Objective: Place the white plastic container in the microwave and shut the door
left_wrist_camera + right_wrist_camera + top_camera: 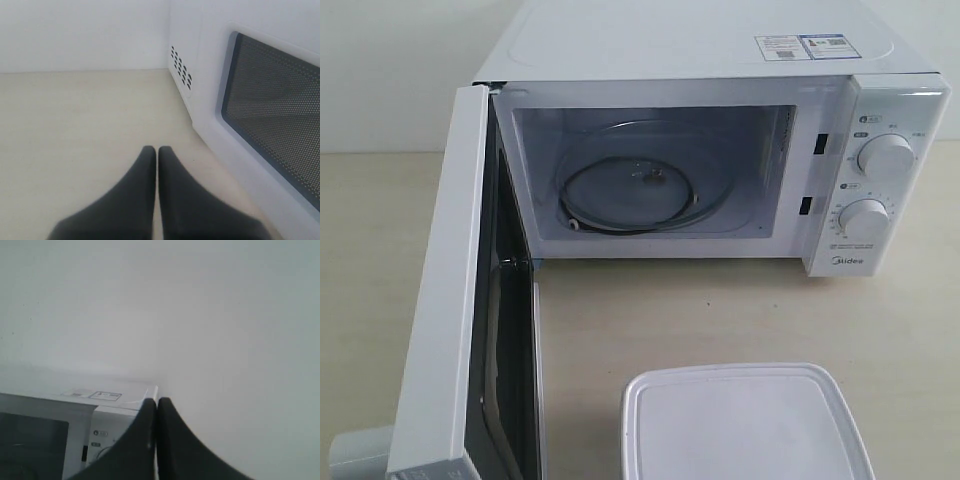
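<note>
The white plastic container (745, 425) sits on the table (720, 310) with its lid on, in front of the open microwave (670, 40) and apart from it. Nothing holds it. The door (445, 300) is swung fully out.

The left pincer (156, 150) has its two fingers pressed together, with nothing between them. It is low over the table on the outer side of the door, and the dark window is just beside it. So the door leaf stands between this pincer and the container.

The right pincer (156, 401) is pressed together too, and empty. It is raised, with the microwave's top and its stickers (92, 395) ahead and below. The container does not show in its camera and probably lies under it.

The right arm seems the better placed one, because the container lies on its side and no door blocks the way. The container's long side appears to run across the microwave's mouth, but its near edge is cut off, so this is not sure.
</note>
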Motion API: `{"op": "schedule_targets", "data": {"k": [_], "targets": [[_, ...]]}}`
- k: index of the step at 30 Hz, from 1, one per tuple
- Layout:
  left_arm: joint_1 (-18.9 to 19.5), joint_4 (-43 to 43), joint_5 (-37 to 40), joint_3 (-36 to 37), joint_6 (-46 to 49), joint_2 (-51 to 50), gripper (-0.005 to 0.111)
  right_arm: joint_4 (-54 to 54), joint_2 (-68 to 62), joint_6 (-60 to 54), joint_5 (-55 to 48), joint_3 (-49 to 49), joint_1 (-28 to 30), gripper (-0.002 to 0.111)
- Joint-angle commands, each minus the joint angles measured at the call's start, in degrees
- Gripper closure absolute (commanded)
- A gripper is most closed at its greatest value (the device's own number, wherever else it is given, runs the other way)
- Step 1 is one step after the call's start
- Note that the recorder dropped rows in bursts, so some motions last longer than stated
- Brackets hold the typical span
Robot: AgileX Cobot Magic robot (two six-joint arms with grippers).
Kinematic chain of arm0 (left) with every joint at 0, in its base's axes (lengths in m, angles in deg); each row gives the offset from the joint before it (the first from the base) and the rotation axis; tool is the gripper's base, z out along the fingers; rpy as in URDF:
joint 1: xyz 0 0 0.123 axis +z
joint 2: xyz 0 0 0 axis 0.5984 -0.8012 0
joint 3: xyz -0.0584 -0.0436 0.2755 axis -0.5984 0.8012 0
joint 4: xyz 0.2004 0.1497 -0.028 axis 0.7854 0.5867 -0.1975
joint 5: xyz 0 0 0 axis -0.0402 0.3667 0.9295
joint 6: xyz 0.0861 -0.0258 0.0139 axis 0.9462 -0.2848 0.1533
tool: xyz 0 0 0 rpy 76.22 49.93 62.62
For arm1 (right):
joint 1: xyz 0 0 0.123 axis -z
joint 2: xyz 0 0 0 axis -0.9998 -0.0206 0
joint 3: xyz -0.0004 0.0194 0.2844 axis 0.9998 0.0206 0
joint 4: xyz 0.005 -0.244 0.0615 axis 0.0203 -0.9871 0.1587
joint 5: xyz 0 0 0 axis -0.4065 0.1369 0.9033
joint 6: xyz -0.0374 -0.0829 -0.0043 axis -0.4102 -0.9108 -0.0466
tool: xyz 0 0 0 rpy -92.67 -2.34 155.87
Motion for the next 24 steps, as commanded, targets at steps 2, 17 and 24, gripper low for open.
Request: {"op": "schedule_targets", "data": {"k": [2, 17, 24], "targets": [[0.1, 0.1, 0.1, 0.2, 0.1, 0.2, 0.103, 0.3, -12.3, -2.8, 5.3, -1.6, 0.1, 0.109], [0.1, 0.1, 0.1, 0.2, 0.1, 0.2, 0.103, 0.3, -43.7, 19.5, 28.2, -1.6, 0.1, 0.109], [0.1, 0.1, 0.1, 0.2, 0.1, 0.2, 0.103, 0.3, -44.0, 20.7, 29.2, -1.6, 0.1, 0.109]]}}
